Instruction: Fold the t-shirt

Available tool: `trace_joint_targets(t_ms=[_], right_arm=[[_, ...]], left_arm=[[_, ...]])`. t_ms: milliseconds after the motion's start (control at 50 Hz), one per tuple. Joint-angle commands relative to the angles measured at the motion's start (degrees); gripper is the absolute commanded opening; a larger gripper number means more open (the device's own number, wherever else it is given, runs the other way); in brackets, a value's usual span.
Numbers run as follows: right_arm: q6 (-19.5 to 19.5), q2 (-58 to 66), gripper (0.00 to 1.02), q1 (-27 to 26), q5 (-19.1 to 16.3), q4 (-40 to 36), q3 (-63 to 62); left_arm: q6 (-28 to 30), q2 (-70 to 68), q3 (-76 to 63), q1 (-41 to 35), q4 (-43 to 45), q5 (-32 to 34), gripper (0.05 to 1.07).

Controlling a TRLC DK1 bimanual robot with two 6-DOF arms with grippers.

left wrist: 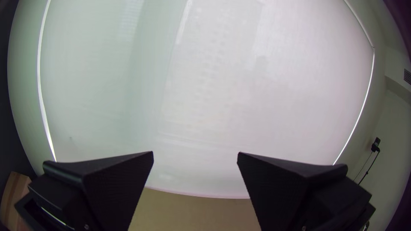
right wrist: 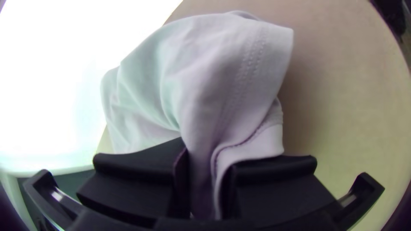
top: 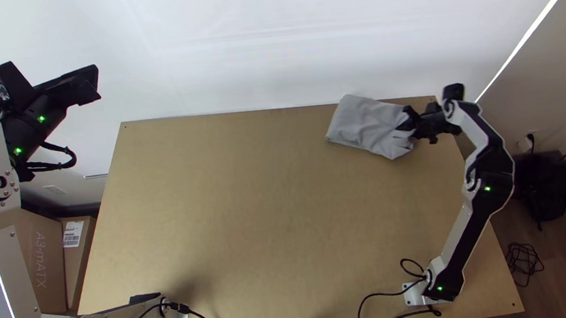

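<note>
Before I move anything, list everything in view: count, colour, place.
T-shirt: one, grey, bundled at the table's far right
Table: one, light wood, centre
Blind: one, whitish, beyond the table's far edge
Cardboard boxes: at least two, brown, left of the table
Bulky object: one, black, on the floor at right
Coiled cable: one, black, on the floor at right
Arms: two, silver-grey and black, based at the near left and near right
Left pincer: one, black, open, beyond the table's far left
Right pincer: one, black, closed on the t-shirt
</note>
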Motion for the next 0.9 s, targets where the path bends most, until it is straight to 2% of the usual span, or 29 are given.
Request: trace_joint_targets(t_ms=[0, 200, 220, 240, 280, 320, 340, 400, 560, 680, 800, 880], right_arm=[[-0.06, -3.50, 0.02, -4.54, 0.39, 0.48, -2.18], [-0.15, -4.38, 0.03, -11.39, 2.23, 1.00, -4.02], [-0.15, -4.64, 0.08, -12.01, 2.23, 1.00, -4.11], [-0.15, -4.73, 0.18, -12.45, 2.23, 1.00, -4.29], [-0.24, -5.43, 0.48, -13.33, 2.23, 1.00, -4.73], [-0.68, -6.48, 0.90, -13.86, 2.23, 1.00, -5.08], [-1.03, -7.01, 1.00, -14.03, 2.23, 1.00, -5.25], [-1.73, -9.47, 0.99, -14.91, 3.02, 1.27, -5.34], [-6.48, -15.54, 0.99, -14.82, 10.85, 2.41, -5.69], [-11.14, -19.23, 0.99, -12.80, 13.31, 2.41, -7.10], [-13.60, -20.99, 0.99, -9.99, 14.45, 2.41, -9.21], [-15.88, -21.60, 0.99, -7.53, 18.67, 2.76, -11.40]], left_arm=[[0.49, -1.60, -0.48, -0.47, 1.09, 0.20, 1.02], [0.41, -1.77, -0.48, -0.74, 1.09, 0.46, 1.02], [0.41, -1.86, -0.57, -0.74, 1.09, 0.55, 1.02], [0.41, -1.95, -0.66, -0.74, 1.09, 0.55, 1.02], [0.41, -2.21, -0.83, -0.74, 1.09, 0.64, 1.02], [0.41, -2.39, -0.92, -0.74, 1.09, 0.81, 1.02], [0.41, -2.48, -1.01, -0.74, 1.09, 0.90, 1.02], [0.41, -2.92, -1.27, -0.74, 1.09, 0.99, 1.02], [0.41, -4.59, -2.68, -0.74, 1.09, 1.17, 1.02], [0.41, -5.91, -4.08, -0.65, 1.35, 1.25, 1.02], [0.41, -7.31, -5.75, -0.38, 2.32, 1.25, 1.02], [0.41, -7.93, -6.19, -0.21, 2.32, 1.25, 1.02]])
